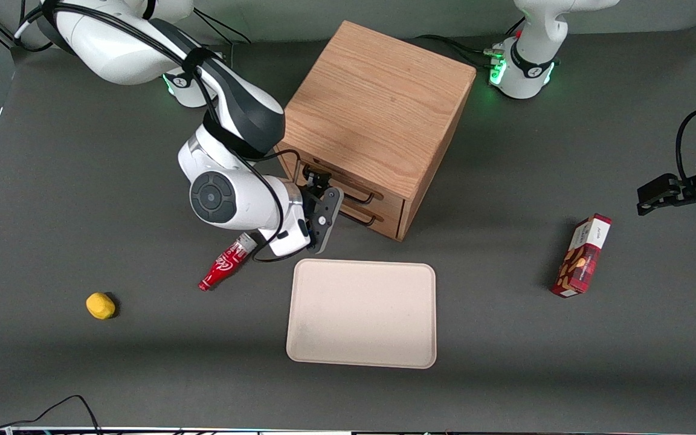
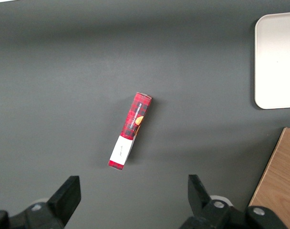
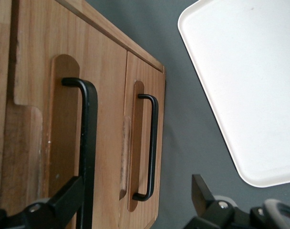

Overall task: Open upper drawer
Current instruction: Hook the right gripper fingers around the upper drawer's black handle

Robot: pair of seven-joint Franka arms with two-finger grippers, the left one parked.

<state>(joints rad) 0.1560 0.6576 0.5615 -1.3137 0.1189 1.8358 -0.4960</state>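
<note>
The wooden cabinet (image 1: 378,103) stands at the middle of the table, its front turned toward the working arm's end. The upper drawer (image 1: 348,183) looks shut, with its black bar handle (image 1: 357,194) just above the lower drawer's handle (image 1: 360,217). My right gripper (image 1: 327,202) is right in front of the drawer fronts, open and empty. In the right wrist view the upper drawer's front (image 3: 102,95) and handle (image 3: 88,138) are close up. One finger (image 3: 64,200) overlaps that handle, and the lower handle (image 3: 152,148) lies between the fingers of the gripper (image 3: 133,195).
A beige tray (image 1: 361,313) lies nearer the front camera than the cabinet, also seen in the right wrist view (image 3: 240,86). A red cola bottle (image 1: 225,263) lies under the wrist, with a yellow object (image 1: 100,305) farther out. A red box (image 1: 582,255) lies toward the parked arm's end.
</note>
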